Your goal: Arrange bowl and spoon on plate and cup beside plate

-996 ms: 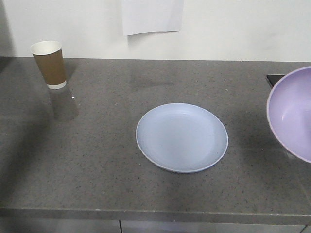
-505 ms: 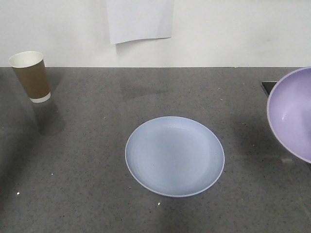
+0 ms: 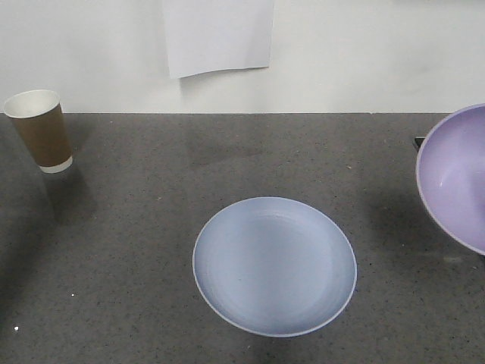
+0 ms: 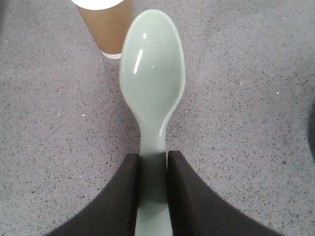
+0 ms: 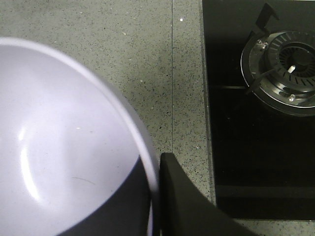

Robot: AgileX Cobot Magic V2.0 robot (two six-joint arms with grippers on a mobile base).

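The pale blue plate [image 3: 274, 265] lies on the grey counter, near the front and middle. The brown paper cup [image 3: 39, 130] stands upright at the far left. A lavender bowl [image 3: 457, 176] hangs tilted at the right edge, its inside facing the camera. My right gripper [image 5: 153, 169] is shut on the bowl [image 5: 59, 142], pinching its rim with one finger inside and one outside. My left gripper [image 4: 153, 160] is shut on the handle of the mint-green spoon [image 4: 153, 73], whose scoop points toward the cup [image 4: 106, 27] just ahead.
A black gas hob with a burner [image 5: 280, 71] is set into the counter [image 3: 136, 227] to the right of the bowl. A white sheet of paper [image 3: 218, 34] hangs on the back wall.
The view has crept forward: the plate now sits lower and larger in the frame and the cup has slid left. The bowl stays at the right edge.
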